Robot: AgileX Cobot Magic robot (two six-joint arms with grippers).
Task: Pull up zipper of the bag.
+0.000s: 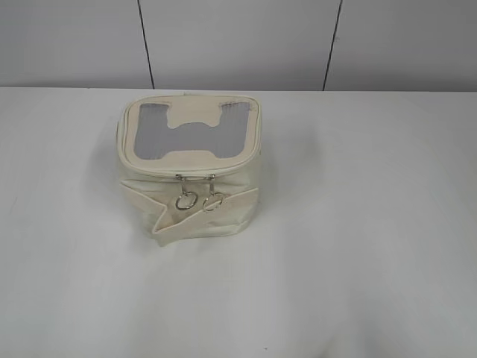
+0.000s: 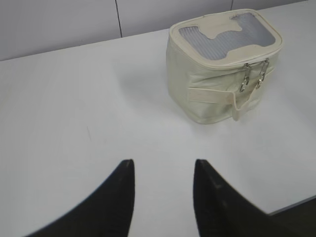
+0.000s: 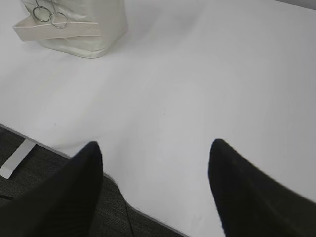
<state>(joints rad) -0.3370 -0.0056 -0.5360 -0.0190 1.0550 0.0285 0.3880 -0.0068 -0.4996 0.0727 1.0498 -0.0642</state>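
Note:
The small boxy cream bag [image 1: 186, 160] stands on the white table, its lid with a grey H-shaped mesh window facing up. The cream zipper [image 1: 223, 168] runs round the lid rim, and its two silver ring pulls [image 1: 199, 200] hang side by side at the front. A flat cream strap [image 1: 190, 209] folds round the front. The bag also shows in the left wrist view [image 2: 217, 84] and partly in the right wrist view [image 3: 84, 34]. My left gripper [image 2: 164, 163] is open and empty, well short of the bag. My right gripper [image 3: 155, 144] is open and empty near the table's front edge.
The white table [image 1: 358, 246] extends around the bag. A grey panelled wall [image 1: 238, 41] stands behind it. In the right wrist view the table's front edge [image 3: 44, 144] and dark floor [image 3: 29, 173] lie below the gripper.

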